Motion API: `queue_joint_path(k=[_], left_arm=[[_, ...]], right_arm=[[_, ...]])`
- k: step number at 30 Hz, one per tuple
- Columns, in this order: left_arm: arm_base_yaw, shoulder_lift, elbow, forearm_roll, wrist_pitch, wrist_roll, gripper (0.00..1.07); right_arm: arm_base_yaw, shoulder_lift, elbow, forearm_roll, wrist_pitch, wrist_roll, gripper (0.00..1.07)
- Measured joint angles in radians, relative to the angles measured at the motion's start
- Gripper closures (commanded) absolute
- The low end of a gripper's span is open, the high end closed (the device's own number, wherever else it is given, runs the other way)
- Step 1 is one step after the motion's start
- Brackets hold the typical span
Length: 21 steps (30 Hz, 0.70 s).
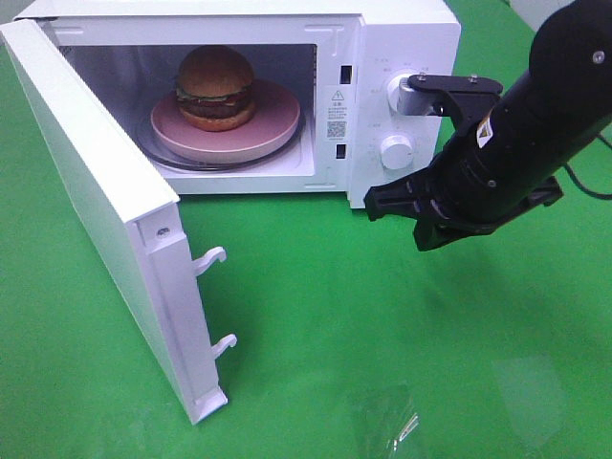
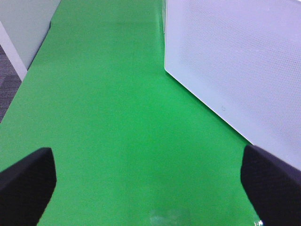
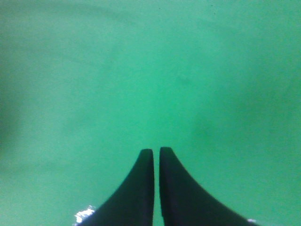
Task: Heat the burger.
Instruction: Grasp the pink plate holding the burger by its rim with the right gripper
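The burger [image 1: 216, 86], with a golden-brown bun, dark patty and green lettuce, sits on a pink plate [image 1: 273, 129] inside the open white microwave [image 1: 402, 38]. The microwave door [image 1: 96, 191] swings out wide to the left. My right gripper [image 1: 426, 239] is shut and empty. It hangs over the green table in front of the microwave's control knobs [image 1: 395, 148]; the right wrist view shows its closed fingers [image 3: 141, 188] over bare green. My left gripper [image 2: 150, 181] is open and empty, high over the table beside the door's outer face [image 2: 235, 70]. It is out of the exterior view.
The door has two latch hooks [image 1: 210, 258] on its free edge. A green cloth [image 1: 316, 287] covers the table. Clear plastic scraps [image 1: 397, 426] lie near the front edge. The table's left edge and grey floor [image 2: 9, 80] show in the left wrist view.
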Motion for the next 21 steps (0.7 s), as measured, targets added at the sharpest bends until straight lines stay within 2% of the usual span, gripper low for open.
queue_joint_path(k=[2,7,8,9,11,14,15,18,21], left_arm=[[0.000,0.000,0.000,0.000,0.000,0.000,0.07],[0.000,0.000,0.000,0.000,0.000,0.000,0.07],[0.000,0.000,0.000,0.000,0.000,0.000,0.07],[0.000,0.000,0.000,0.000,0.000,0.000,0.07],[0.000,0.000,0.000,0.000,0.000,0.000,0.07],[0.000,0.000,0.000,0.000,0.000,0.000,0.07],[0.000,0.000,0.000,0.000,0.000,0.000,0.07],[0.000,0.000,0.000,0.000,0.000,0.000,0.07],[0.000,0.000,0.000,0.000,0.000,0.000,0.07]], right_arm=[[-0.001,0.000,-0.052,-0.024,0.091,-0.216,1.01],[-0.001,0.000,-0.085,-0.025,0.127,-0.381,1.01],[-0.001,0.000,-0.100,-0.025,0.130,-0.513,1.01],[-0.001,0.000,-0.100,-0.025,0.130,-0.513,1.01],[-0.001,0.000,-0.117,-0.031,0.129,-0.765,1.00],[-0.001,0.000,-0.118,-0.033,0.117,-0.881,1.00],[-0.001,0.000,-0.118,-0.033,0.093,-1.000,0.99],[-0.001,0.000,-0.118,-0.033,0.080,-1.043,0.98],[-0.001,0.000,-0.118,-0.044,0.029,-1.215,0.95]])
